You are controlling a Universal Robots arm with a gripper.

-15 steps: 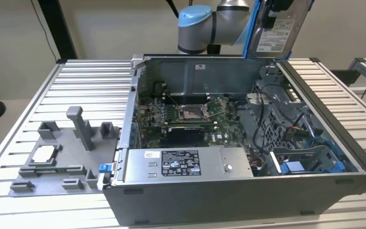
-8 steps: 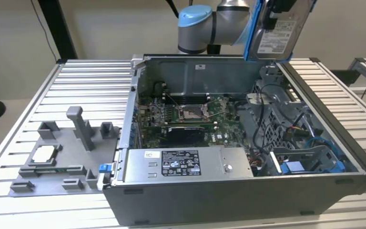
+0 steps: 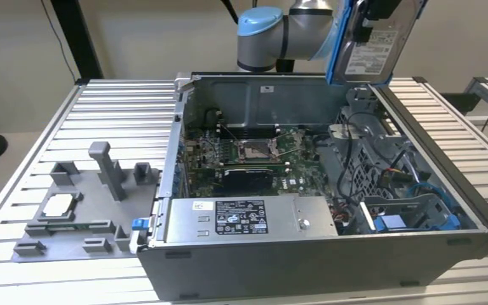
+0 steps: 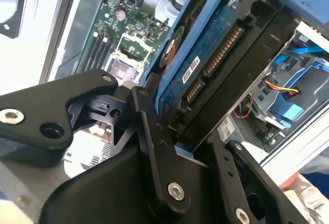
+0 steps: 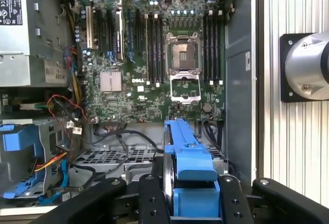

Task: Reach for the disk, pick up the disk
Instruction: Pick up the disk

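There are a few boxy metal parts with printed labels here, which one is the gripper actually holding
The disk, the blue-railed one lifted above the open computer case, clamped in the gripper. The grey power supply box sits inside the case, and the small chip lies on the grey fixture.

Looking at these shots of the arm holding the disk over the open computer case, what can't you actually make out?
- Exterior view: the disk is cut off by the top edge, along with the claw.
- Second wrist view: the disk's label face is turned away; black claw fingers cover its lower end.
- First wrist view: the disk's blue rail hides the metal body.
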